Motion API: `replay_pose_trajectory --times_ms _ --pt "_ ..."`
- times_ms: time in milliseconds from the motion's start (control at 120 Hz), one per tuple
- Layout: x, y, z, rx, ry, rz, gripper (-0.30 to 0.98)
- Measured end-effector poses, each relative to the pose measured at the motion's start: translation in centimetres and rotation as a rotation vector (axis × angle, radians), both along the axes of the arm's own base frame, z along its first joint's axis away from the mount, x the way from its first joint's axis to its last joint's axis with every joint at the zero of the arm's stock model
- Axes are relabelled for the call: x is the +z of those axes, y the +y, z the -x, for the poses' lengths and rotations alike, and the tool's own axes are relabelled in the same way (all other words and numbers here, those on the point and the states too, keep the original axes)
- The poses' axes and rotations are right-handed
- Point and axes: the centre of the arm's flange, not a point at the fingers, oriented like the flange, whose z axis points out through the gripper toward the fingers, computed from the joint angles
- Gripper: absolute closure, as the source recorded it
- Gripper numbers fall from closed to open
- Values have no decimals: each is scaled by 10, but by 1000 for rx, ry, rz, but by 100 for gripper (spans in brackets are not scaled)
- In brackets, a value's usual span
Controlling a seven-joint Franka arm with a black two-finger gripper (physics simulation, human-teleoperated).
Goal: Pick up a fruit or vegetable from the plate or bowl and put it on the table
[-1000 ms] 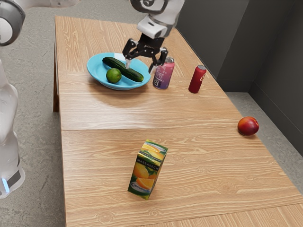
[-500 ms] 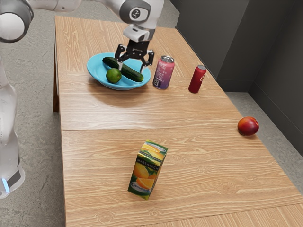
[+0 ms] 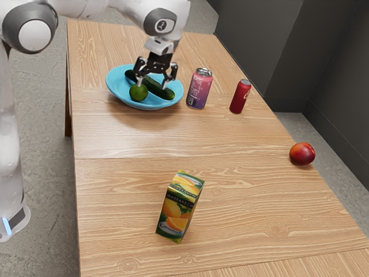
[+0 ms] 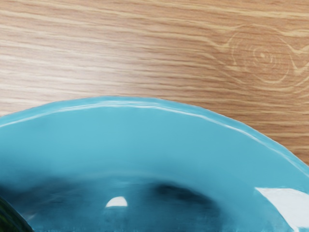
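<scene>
Over the blue plate [image 3: 118, 86] my black gripper [image 3: 151, 85] hangs low with its fingers spread, one on the lime's side and one near the cucumber's far end. The dark green cucumber [image 3: 154, 87] lies across the plate, partly behind the fingers. Beside it the green lime [image 3: 138, 92] rests in the plate, close below one fingertip; contact cannot be told. In the wrist view the plate [image 4: 120, 140] curves under the hand, and part of a dark green item [image 4: 8, 220] shows at a corner; which one is unclear.
A pink can [image 3: 199, 89] stands just beside the plate, with a red can [image 3: 240, 97] farther to the exterior view's right. A red fruit [image 3: 302, 154] sits near the table's right edge in the exterior view. The juice carton [image 3: 180, 206] stands on the wooden table [image 3: 121, 173] nearer the camera.
My hand has moved toward the exterior view's left and lower, from beside the pink can to over the plate's cucumber and lime. The items on the table and plate have stayed put.
</scene>
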Motion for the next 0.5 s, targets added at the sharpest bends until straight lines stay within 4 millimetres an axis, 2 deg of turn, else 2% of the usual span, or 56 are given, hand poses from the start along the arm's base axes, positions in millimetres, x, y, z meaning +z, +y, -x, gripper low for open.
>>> replay_pose_trajectory --times_ms 142,350,500 --pt "-16 3 2 -4 0 4 0" --pt "-14 -3 4 -30 -29 0 0" --pt "-10 16 17 -12 -28 -8 0"
